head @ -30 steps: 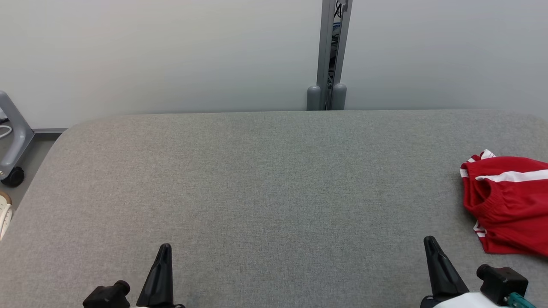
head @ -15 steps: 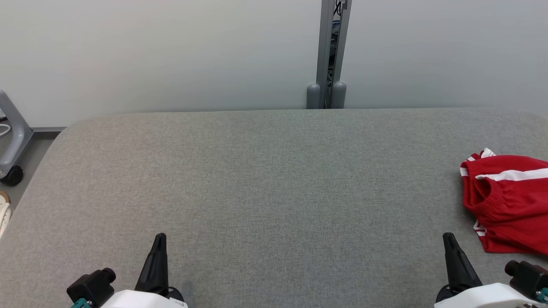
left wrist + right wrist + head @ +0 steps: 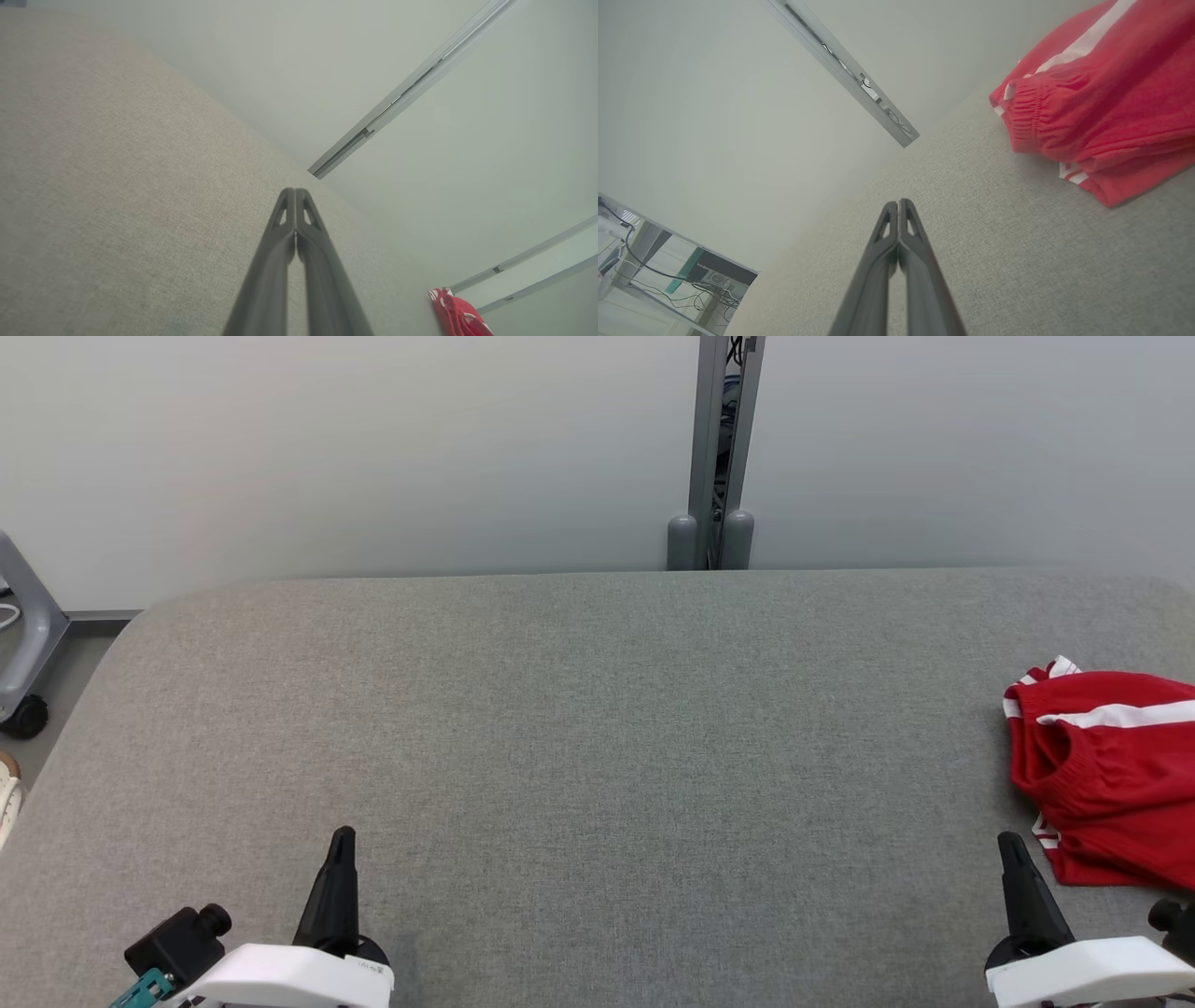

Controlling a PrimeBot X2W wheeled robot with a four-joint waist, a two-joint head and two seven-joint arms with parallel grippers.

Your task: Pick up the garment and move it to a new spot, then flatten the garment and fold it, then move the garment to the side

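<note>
The garment (image 3: 1111,775) is red with white stripes and an elastic waistband, lying bunched at the right edge of the grey table (image 3: 597,728). It also appears in the right wrist view as the garment (image 3: 1101,102) at the upper right, and small in the left wrist view as the garment (image 3: 460,315). My right gripper (image 3: 1011,845) is shut and empty, just left of and nearer than the garment, not touching it. My left gripper (image 3: 343,840) is shut and empty at the lower left. Both pairs of fingers are pressed together in the wrist views, left gripper (image 3: 295,191) and right gripper (image 3: 899,203).
A grey vertical post (image 3: 721,448) stands against the pale wall behind the table's far edge. A wheeled grey stand leg (image 3: 23,653) sits on the floor to the left. Shelving with cables (image 3: 658,266) shows in the right wrist view.
Both arms have drawn outward and come further into the head view: the left gripper shifted slightly left, the right gripper shifted right toward the garment. The garment has not moved.
</note>
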